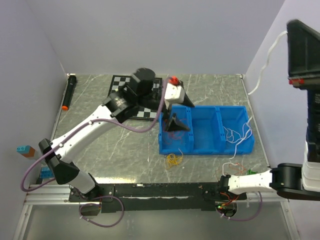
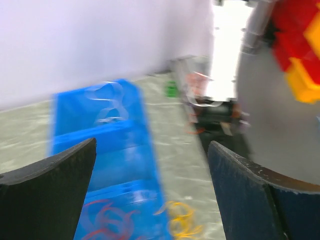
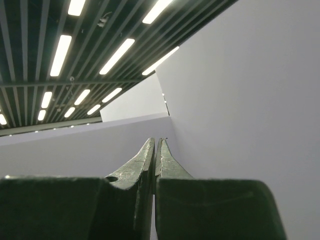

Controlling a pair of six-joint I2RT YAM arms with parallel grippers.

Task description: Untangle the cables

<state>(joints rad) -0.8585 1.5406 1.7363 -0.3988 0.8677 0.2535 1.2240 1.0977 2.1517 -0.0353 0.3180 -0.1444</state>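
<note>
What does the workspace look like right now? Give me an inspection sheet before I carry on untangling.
Surface: marbled table with a blue three-compartment bin on its right half.
Job's things: red cable in the bin's left compartment; yellow cable on the table in front of the bin; white cable in the right compartment, trailing over the rim.
Clutter: checkerboard and black marker at the back left.
End effectors: left end effector open above the left compartment, holding nothing; right end effector shut, holding the white cable, pointing at the ceiling.
Cables: purple arm cable sags under the left arm.
Surroundings: plain walls on three sides.
</note>
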